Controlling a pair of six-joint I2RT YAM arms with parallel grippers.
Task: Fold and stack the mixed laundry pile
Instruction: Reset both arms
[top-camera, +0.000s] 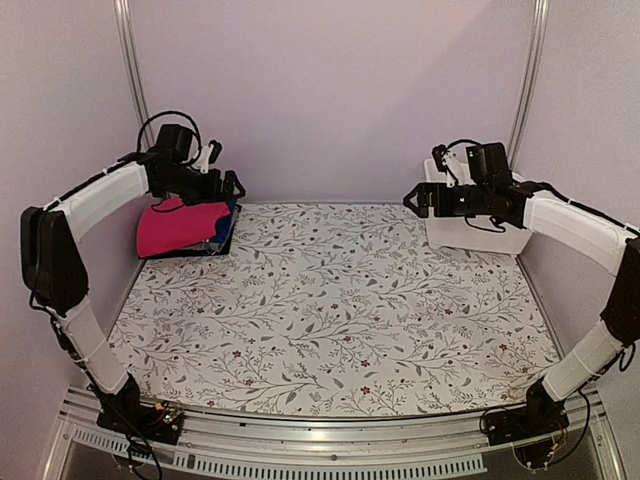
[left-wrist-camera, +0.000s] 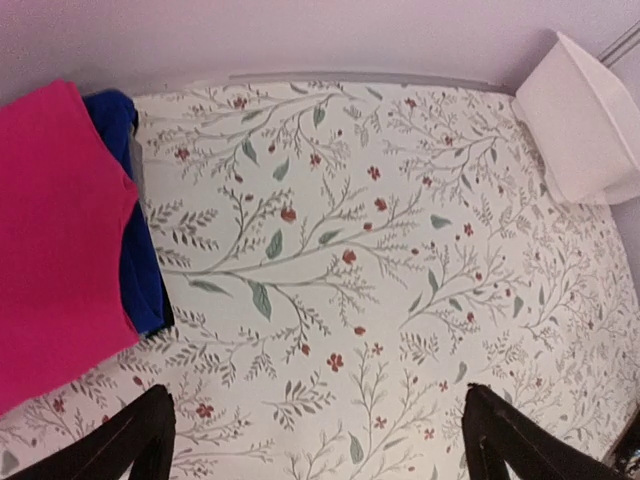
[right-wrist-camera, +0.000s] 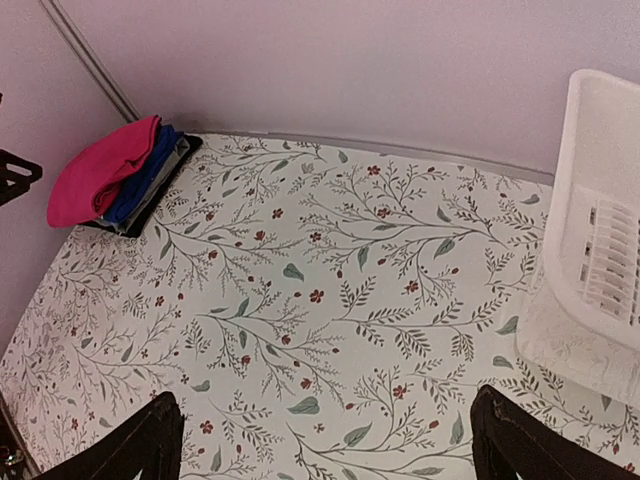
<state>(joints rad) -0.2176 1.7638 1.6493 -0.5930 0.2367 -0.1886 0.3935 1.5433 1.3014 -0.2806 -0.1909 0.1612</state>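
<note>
The laundry is a folded stack in the far left corner of the table. A magenta-pink garment (top-camera: 178, 226) lies on top, with a royal-blue one (left-wrist-camera: 140, 270) under it and a grey layer (right-wrist-camera: 172, 168) over a black one at the bottom. My left gripper (top-camera: 226, 186) hovers high above the stack's right side, open and empty; its fingertips (left-wrist-camera: 140, 440) stand wide apart over bare cloth. My right gripper (top-camera: 414, 198) hangs high at the far right, next to the bin, also open and empty (right-wrist-camera: 325, 445). In the right wrist view the pink garment (right-wrist-camera: 100, 172) shows from afar.
A white plastic bin (top-camera: 480, 236) stands at the far right against the back wall and looks empty (right-wrist-camera: 600, 250). The white floral table covering (top-camera: 330, 310) spreads across the table. Purple walls close in the back and sides.
</note>
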